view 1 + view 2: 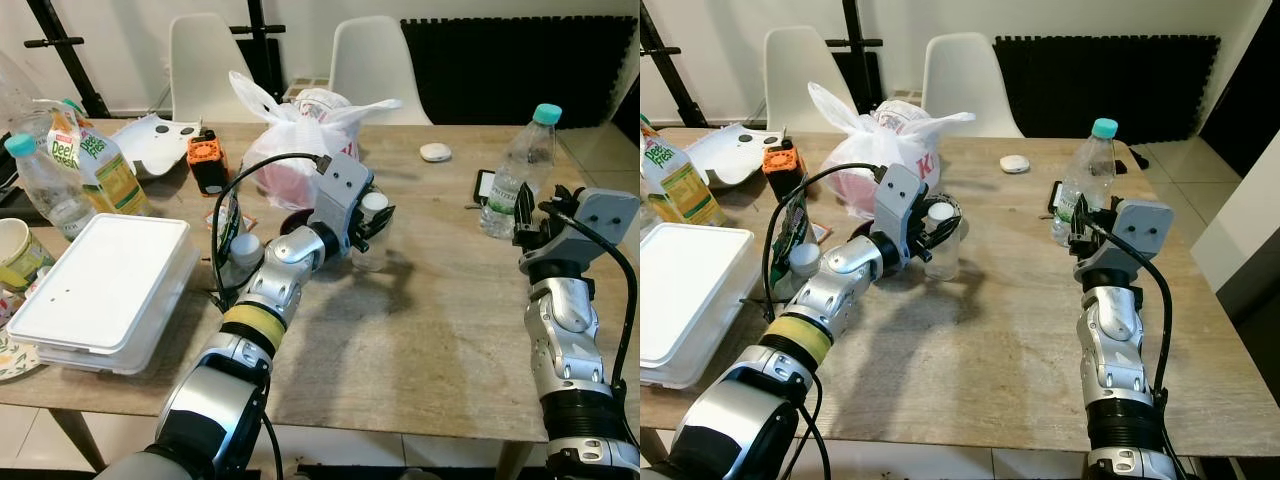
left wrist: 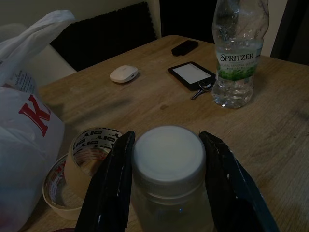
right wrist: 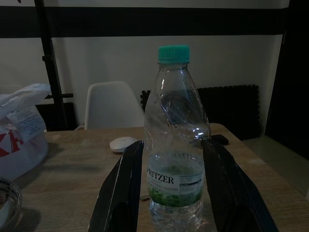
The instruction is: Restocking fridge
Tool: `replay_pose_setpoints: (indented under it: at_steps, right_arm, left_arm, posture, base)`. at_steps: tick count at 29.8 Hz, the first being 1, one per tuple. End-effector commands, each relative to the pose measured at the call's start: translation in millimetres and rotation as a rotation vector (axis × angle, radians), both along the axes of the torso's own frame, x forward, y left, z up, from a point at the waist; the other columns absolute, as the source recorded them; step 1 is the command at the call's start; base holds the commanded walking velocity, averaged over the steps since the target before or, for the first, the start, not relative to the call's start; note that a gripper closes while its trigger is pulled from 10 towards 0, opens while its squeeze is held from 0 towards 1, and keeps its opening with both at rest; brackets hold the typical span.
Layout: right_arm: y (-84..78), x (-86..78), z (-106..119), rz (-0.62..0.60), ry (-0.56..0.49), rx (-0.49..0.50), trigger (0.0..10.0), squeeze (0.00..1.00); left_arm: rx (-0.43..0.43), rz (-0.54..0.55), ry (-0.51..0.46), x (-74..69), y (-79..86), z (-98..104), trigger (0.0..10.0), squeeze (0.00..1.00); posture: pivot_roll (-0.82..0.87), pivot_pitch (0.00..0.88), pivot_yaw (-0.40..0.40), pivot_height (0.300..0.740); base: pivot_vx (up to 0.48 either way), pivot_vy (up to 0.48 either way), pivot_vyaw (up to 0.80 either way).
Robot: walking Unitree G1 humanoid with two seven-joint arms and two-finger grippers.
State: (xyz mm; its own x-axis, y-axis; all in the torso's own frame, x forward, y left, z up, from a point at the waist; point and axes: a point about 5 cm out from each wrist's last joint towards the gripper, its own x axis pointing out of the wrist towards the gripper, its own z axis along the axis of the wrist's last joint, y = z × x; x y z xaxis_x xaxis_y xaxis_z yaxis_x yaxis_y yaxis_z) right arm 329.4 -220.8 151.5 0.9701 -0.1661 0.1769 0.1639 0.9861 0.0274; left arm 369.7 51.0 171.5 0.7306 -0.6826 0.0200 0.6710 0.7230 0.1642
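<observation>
— Standing on the wooden worktop [image 1: 430, 330], is that the small clear jar [image 1: 942, 240] with the white lid?

— Yes, upright near the middle, just in front of the white plastic bag [image 1: 300, 135]. The left gripper [image 2: 166, 159] has a black finger on each side of the lid; the fingers [image 2: 113, 183] sit right at its edges, but I cannot tell whether they press on it or merely flank it.

— And the tape?

— Two rolls of tape [image 2: 79, 166] lie beside the jar, against the bag.

— The other arm?

— The right gripper [image 3: 171, 179] is at the Spritzer water bottle [image 1: 520, 175], which stands upright near the worktop's right side. Its fingers [image 3: 123, 188] are open just short of the bottle, so not holding it.

— Anything else nearby?

— A phone with keys [image 2: 193, 77] and a white oval mouse-like object [image 1: 435, 152] behind it; a white foam box [image 1: 110, 285] and juice carton [image 1: 105, 165] at the left.
</observation>
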Motion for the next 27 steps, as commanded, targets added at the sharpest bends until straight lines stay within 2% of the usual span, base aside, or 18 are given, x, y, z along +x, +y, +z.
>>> replay_pose_setpoints:
  at_steps: [1, 3, 4, 5, 11, 12, 15, 16, 17, 20, 22, 23, 25, 27]
  right_arm:
    - [1.5, 2.7, 1.0, 0.009, 0.004, -0.012, 10.0, 0.00]
    - [2.5, 4.0, 4.9, 0.016, -0.009, -0.011, 10.0, 0.00]
    - [3.3, 4.3, 7.4, 0.021, -0.018, -0.010, 10.0, 0.00]
    - [4.3, 4.7, 10.3, 0.029, -0.030, -0.008, 10.0, 0.00]
    - [10.4, 5.2, 18.0, 0.076, -0.058, -0.006, 10.0, 0.00]
    - [18.7, 5.6, 23.3, 0.140, -0.072, -0.005, 10.0, 0.00]
    - [58.7, -0.3, 47.8, 0.462, -0.125, -0.051, 10.0, 0.00]
    - [58.7, -0.3, 47.8, 0.462, -0.125, -0.051, 10.0, 0.00]
    - [65.5, -2.8, 53.5, 0.524, -0.134, -0.067, 10.0, 0.00]
    - [68.3, -4.1, 56.3, 0.551, -0.139, -0.074, 10.0, 0.00]
    - [81.1, -12.6, 73.7, 0.695, -0.173, -0.103, 10.0, 0.00]
    - [81.1, -12.6, 73.7, 0.695, -0.173, -0.103, 10.0, 0.00]
    - [90.5, -19.9, 84.1, 0.797, -0.192, -0.130, 10.0, 0.00]
    - [93.7, -22.3, 86.8, 0.830, -0.196, -0.146, 10.0, 0.00]
  left_arm:
    - [-0.004, -0.010, 0.002, -1.2, -1.8, -1.7, 0.0, 0.00]
    - [-0.015, -0.006, -0.001, -0.8, -0.5, 0.7, 0.0, 0.00]
    - [-0.026, -0.003, -0.006, -0.6, 0.3, 2.9, 1.6, 0.00]
    - [-0.038, 0.002, -0.013, -0.1, 1.3, 6.0, 9.9, 0.00]
    - [-0.076, -0.004, -0.039, -0.2, 4.6, 17.4, 10.0, 0.00]
    - [-0.096, -0.024, -0.065, -1.0, 8.5, 28.4, 10.0, 0.00]
    - [-0.114, -0.181, -0.172, -11.7, 33.0, 79.6, 10.0, 0.00]
    - [-0.114, -0.181, -0.172, -11.7, 33.0, 79.6, 10.0, 0.00]
    - [-0.097, -0.227, -0.192, -16.2, 39.4, 89.0, 10.0, 0.00]
    - [-0.084, -0.252, -0.200, -18.7, 42.8, 93.1, 10.0, 0.00]
    - [-0.038, -0.378, -0.225, -34.7, 55.2, 106.8, 10.0, 0.00]
    - [-0.038, -0.378, -0.225, -34.7, 55.2, 106.8, 10.0, 0.00]
    - [-0.028, -0.454, -0.234, -45.6, 61.1, 117.2, 10.0, 0.00]
    - [-0.029, -0.469, -0.240, -48.3, 62.5, 120.9, 10.0, 0.00]
  posture:
    - [-0.08, 0.000, 0.019, 0.740]
    - [-0.08, 0.000, 0.018, 0.740]
    - [-0.08, 0.000, 0.018, 0.740]
    - [-0.08, 0.000, 0.017, 0.740]
    - [-0.07, 0.000, 0.014, 0.740]
    - [-0.07, 0.000, 0.012, 0.740]
    - [-0.06, 0.001, 0.006, 0.740]
    - [-0.06, 0.001, 0.006, 0.740]
    - [-0.06, 0.002, 0.005, 0.740]
    - [-0.06, 0.002, 0.005, 0.740]
    - [-0.05, 0.008, -0.001, 0.740]
    - [-0.05, 0.008, -0.001, 0.740]
    - [-0.04, 0.012, -0.005, 0.740]
    - [-0.04, 0.013, -0.006, 0.740]
  base:
    - [0.000, 0.000, 0.00]
    - [0.000, 0.000, 0.00]
    - [0.000, 0.000, 0.00]
    - [0.000, 0.000, 0.00]
    - [0.000, 0.000, 0.00]
    - [0.000, 0.000, 0.00]
    - [0.000, 0.000, 0.00]
    - [0.000, 0.000, 0.00]
    - [0.000, 0.000, 0.00]
    - [0.000, 0.000, 0.00]
    - [0.000, 0.000, 0.00]
    - [0.000, 0.000, 0.00]
    - [0.000, 0.000, 0.00]
    - [0.000, 0.000, 0.00]
